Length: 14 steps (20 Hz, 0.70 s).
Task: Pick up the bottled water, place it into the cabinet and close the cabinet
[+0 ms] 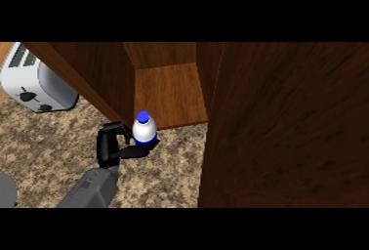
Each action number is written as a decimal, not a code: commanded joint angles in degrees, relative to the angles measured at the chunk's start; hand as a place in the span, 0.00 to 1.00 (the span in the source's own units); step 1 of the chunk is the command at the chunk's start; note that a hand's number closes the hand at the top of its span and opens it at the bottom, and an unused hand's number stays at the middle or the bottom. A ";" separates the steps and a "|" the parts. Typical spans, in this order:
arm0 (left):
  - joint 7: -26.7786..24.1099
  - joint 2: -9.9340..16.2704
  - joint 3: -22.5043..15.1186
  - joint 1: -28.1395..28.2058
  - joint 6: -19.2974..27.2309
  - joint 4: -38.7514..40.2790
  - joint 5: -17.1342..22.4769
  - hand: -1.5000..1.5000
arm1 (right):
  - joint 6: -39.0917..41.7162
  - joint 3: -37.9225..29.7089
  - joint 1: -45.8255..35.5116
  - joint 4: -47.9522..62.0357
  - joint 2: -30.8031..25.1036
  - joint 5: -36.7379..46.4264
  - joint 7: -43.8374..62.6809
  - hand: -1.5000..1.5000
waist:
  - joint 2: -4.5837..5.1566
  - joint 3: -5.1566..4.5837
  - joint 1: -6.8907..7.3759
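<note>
While its fingers curl round the bottled water (144, 129), the right hand (115, 146) holds it upright just above the speckled counter (43, 146), at the front edge of the cabinet's (288, 127) wooden shelf (169, 93). The cabinet door (86, 73) stands open beside it. A silver toaster (32, 80) sits near the counter's far left corner.

A black hand (115, 146) on a grey forearm is curled round the bottled water (144, 129) — white body, blue cap, upright — at the front edge of the open cabinet (169, 93). It is probably the right hand, though the view does not settle it. The cabinet door (288, 127) fills the right; a toaster (36, 80) stands far left on the speckled counter (51, 146).
</note>
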 commanded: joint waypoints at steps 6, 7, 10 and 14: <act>2.61 -7.33 -1.87 -13.21 -8.89 -3.38 1.94 1.00 | 1.32 -2.44 2.47 -1.43 -1.39 -0.93 0.88 0.00 | -0.68 -0.54 1.61; 2.41 -7.24 -2.36 -11.71 -11.31 -3.26 2.35 1.00 | 1.86 -1.49 3.36 -2.85 -0.87 0.29 0.66 0.00 | -0.68 -0.56 2.41; 2.43 -9.82 -1.81 -13.17 -12.41 -2.94 3.60 1.00 | 2.60 -1.85 4.18 -3.87 -1.60 -1.53 1.73 1.00 | -0.69 -0.55 3.02; 1.24 -9.57 -3.66 -9.61 -18.18 -4.56 3.53 1.00 | 2.93 -2.21 8.83 -9.93 -0.39 -2.34 3.26 1.00 | -1.15 -0.48 5.97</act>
